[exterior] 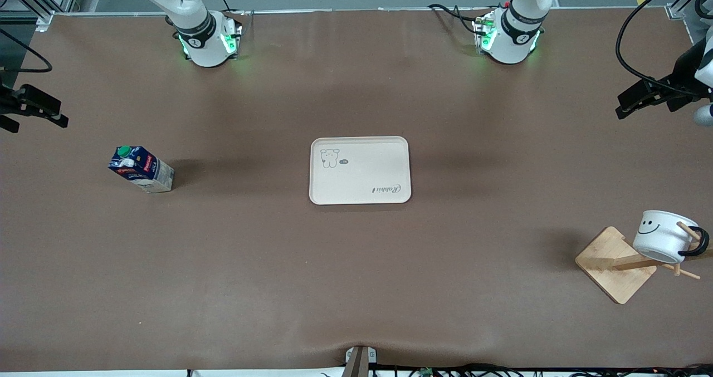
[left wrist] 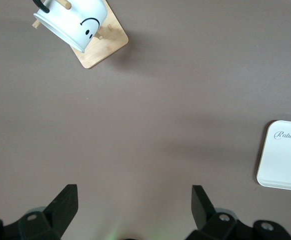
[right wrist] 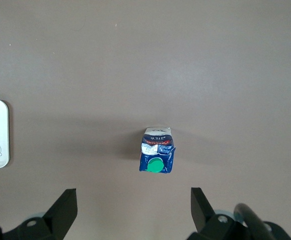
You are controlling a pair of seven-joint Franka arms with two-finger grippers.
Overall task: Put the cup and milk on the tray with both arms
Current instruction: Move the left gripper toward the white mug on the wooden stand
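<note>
Wooden rack (exterior: 615, 264): square pale bamboo base with a slanted post and short pegs, standing on the table toward the left arm's end. Brown table mat (exterior: 356, 265): covers the whole surface. Black cables (exterior: 635, 37): along the table's edge.

White arms (exterior: 195, 23) (green-lit bases)
</note>
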